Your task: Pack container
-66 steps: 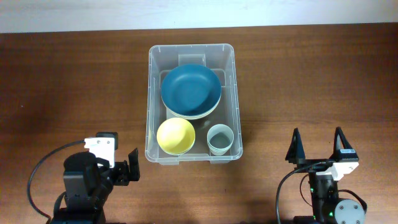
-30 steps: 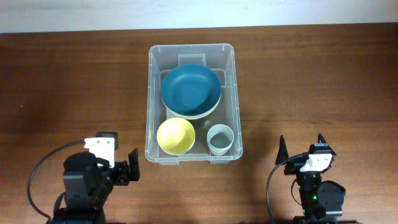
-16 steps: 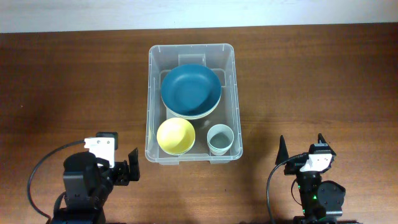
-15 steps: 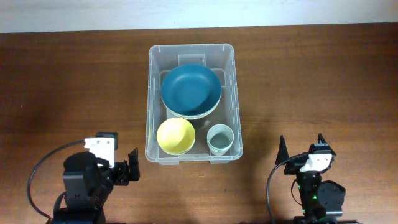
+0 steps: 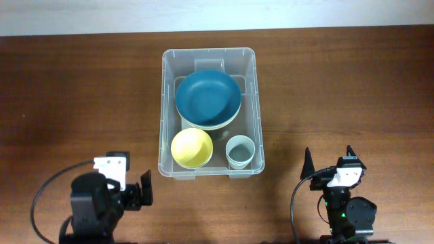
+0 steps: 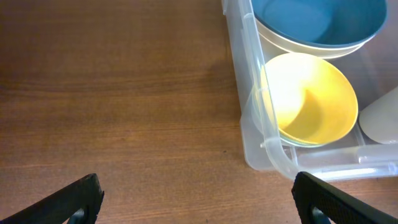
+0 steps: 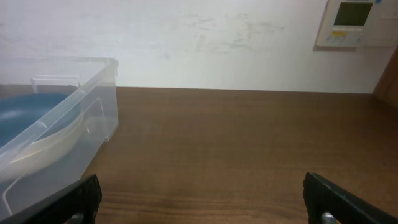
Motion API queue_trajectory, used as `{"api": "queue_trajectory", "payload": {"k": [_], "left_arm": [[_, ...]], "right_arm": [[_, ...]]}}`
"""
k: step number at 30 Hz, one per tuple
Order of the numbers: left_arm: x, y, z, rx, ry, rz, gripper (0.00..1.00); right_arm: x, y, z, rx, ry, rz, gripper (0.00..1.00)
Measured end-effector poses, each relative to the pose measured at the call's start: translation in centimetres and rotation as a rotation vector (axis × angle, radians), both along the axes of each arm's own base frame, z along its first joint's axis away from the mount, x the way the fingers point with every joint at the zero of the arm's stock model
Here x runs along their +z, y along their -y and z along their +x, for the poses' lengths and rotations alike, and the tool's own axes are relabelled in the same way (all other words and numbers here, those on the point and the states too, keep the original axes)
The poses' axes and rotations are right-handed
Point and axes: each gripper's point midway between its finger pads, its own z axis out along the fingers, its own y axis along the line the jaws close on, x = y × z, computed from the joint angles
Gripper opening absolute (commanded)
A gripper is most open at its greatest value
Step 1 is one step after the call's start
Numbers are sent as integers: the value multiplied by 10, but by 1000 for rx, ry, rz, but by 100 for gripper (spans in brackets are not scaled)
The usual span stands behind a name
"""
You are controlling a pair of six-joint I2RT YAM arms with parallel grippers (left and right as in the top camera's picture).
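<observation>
A dark brown wood-grain surface meets a scuffed white wall along its far edge. A pale control panel is mounted high at the wall's right, in even light.

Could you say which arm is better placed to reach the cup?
The right, probably: the cup stands in the container's near-right corner, on the side of the open right gripper; the yellow bowl lies between it and the left gripper.

A blue bowl rests on a white one, near a yellow bowl and pale cup.
</observation>
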Motion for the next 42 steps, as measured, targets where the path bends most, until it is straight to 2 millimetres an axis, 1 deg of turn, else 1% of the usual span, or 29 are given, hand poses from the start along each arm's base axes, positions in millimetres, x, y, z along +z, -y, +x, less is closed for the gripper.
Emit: {"api": "queue_trajectory", "payload": {"k": [3, 5, 7, 9, 11, 13, 16, 17, 18, 21, 22, 24, 25, 26, 27, 42], "left_arm": [[-3, 0, -6, 0, 49, 0, 100], [-4, 0, -6, -1, 116, 0, 100], [-3, 0, -2, -2, 188, 0, 100], [1, 1, 8, -3, 310, 0, 100], [13, 1, 23, -3, 461, 0, 99], [32, 0, 36, -5, 637, 6, 100], [50, 1, 41, -10, 821, 22, 100], [52, 1, 41, -12, 853, 29, 100], [49, 1, 41, -17, 877, 45, 100], [32, 1, 42, -43, 848, 111, 100], [30, 1, 42, -50, 839, 126, 100], [14, 2, 43, -72, 777, 154, 99], [-1, 3, 43, -87, 721, 165, 100], [-8, 4, 43, -95, 695, 166, 100], [-11, 4, 42, -99, 684, 168, 100], [-10, 5, 42, -106, 686, 173, 100]], "right_arm": [[0, 0, 0, 0, 0, 0, 99], [0, 0, 0, 0, 0, 0, 99], [0, 0, 0, 0, 0, 0, 99], [0, 0, 0, 0, 0, 0, 99], [0, 0, 0, 0, 0, 0, 99], [0, 0, 0, 0, 0, 0, 99], [0, 0, 0, 0, 0, 1, 99], [0, 0, 0, 0, 0, 0, 99], [0, 0, 0, 0, 0, 1, 99], [0, 0, 0, 0, 0, 0, 99], [0, 0, 0, 0, 0, 1, 99], [0, 0, 0, 0, 0, 1, 99], [0, 0, 0, 0, 0, 0, 99], [0, 0, 0, 0, 0, 0, 99], [0, 0, 0, 0, 0, 0, 99], [0, 0, 0, 0, 0, 0, 99]]}}
